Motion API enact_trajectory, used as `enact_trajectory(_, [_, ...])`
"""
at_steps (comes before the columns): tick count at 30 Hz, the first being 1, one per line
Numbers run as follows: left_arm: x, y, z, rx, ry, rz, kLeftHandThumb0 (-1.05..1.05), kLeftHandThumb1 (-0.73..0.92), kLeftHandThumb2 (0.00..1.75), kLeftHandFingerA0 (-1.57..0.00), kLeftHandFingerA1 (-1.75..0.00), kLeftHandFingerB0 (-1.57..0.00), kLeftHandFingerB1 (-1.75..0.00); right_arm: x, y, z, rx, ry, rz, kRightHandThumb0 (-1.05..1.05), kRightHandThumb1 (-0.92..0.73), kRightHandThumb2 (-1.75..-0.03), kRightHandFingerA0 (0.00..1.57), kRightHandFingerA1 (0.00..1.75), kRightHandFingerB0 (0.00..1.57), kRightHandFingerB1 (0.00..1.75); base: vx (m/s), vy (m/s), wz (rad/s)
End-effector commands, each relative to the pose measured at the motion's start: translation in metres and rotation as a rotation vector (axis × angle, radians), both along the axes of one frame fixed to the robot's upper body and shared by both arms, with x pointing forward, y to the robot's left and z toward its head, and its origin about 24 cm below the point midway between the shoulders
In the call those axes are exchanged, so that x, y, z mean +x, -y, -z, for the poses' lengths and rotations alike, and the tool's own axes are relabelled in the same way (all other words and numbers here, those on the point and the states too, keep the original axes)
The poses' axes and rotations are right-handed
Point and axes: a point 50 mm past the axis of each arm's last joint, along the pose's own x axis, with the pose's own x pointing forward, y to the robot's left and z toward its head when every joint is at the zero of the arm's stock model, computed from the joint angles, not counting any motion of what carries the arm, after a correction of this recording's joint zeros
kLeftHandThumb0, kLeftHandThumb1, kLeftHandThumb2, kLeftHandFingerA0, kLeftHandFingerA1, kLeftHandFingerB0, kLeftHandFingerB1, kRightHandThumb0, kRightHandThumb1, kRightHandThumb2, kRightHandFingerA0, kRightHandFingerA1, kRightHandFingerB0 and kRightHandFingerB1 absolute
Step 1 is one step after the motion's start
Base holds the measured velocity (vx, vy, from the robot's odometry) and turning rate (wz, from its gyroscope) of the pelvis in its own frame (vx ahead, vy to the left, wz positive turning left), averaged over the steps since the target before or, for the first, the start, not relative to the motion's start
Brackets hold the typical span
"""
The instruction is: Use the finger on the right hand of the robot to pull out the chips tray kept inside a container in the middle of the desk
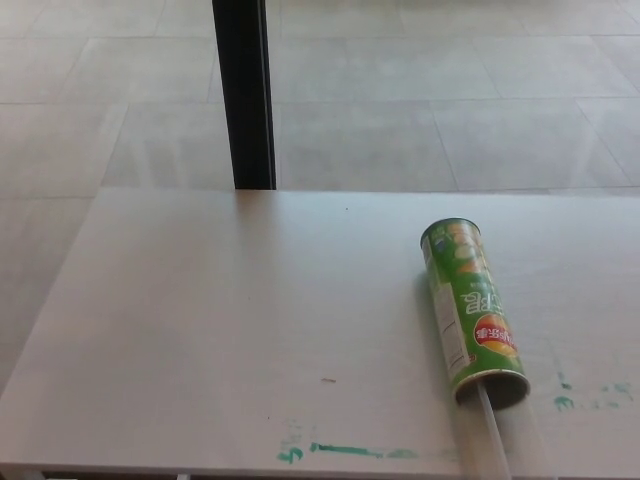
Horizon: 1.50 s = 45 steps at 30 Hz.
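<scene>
Lying sideways, green chips container (pixel 472 312), unreadable label

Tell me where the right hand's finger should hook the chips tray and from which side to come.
Hook the clear tray on the strip sticking out of the can's open mouth, coming from the desk's near edge. The green can lies on its side with that mouth facing the robot, so pulling toward the near edge along the can's length probably slides the tray out. Neither hand is in view yet.
</scene>
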Motion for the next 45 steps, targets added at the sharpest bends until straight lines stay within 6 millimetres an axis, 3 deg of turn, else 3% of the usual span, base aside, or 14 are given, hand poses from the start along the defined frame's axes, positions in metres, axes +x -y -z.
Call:
enact_trajectory(1, [-0.003, -0.004, -0.002, 0.021, -0.029, 0.008, -0.37, 0.72, 0.61, -0.51, -0.51, -0.49, -0.46, -0.001, 0.007, -0.005, -0.009, -0.001, 0.026, -0.24, -0.42, -0.92, 0.76, 0.89, 0.12, 0.51, 0.00, 0.000, 0.00])
enact_trajectory(2, [-0.003, -0.005, -0.002, 0.018, -0.029, 0.005, -0.37, 0.72, 0.61, -0.51, -0.51, -0.50, -0.46, -0.002, 0.006, -0.005, -0.023, 0.002, 0.014, -0.28, -0.63, -0.57, 0.74, 0.92, 0.24, 0.38, 0.00, 0.000, 0.00])
enact_trajectory(8, [-0.003, -0.005, 0.000, 0.006, -0.021, -0.017, -0.37, 0.71, 0.60, -0.51, -0.52, -0.48, -0.46, -0.005, 0.008, -0.005, -0.027, -0.019, 0.002, -0.30, -0.63, -0.58, 0.72, 0.86, 0.23, 0.37, 0.00, 0.000, 0.00])
enact_trajectory(16, [-0.002, -0.002, -0.003, 0.016, -0.029, 0.001, -0.37, 0.72, 0.60, -0.53, -0.52, -0.52, -0.47, -0.005, 0.008, -0.005, -0.021, -0.002, 0.030, -0.30, -0.62, -0.57, 0.74, 0.95, 0.26, 0.38, 0.00, 0.000, 0.00])
enact_trajectory(23, [-0.002, -0.002, -0.002, 0.028, -0.043, 0.018, -0.39, 0.73, 0.61, -0.52, -0.51, -0.49, -0.45, -0.008, 0.009, -0.006, -0.041, -0.025, -0.003, -0.34, -0.63, -0.59, 0.75, 0.86, 0.29, 0.40, 0.00, 0.000, 0.00])
enact_trajectory(33, [-0.004, -0.004, -0.001, -0.002, -0.035, -0.014, -0.38, 0.72, 0.60, -0.51, -0.52, -0.48, -0.46, -0.010, 0.009, -0.005, -0.030, -0.011, 0.024, -0.31, -0.61, -0.57, 0.76, 0.94, 0.35, 0.46, 0.00, 0.000, 0.00])
enact_trajectory(45, [-0.008, -0.003, -0.001, -0.003, -0.043, -0.025, -0.38, 0.72, 0.61, -0.50, -0.49, -0.50, -0.45, -0.010, 0.007, -0.004, -0.053, -0.019, 0.006, -0.29, -0.60, -0.57, 0.77, 0.90, 0.38, 0.48, 0.00, 0.000, 0.00])
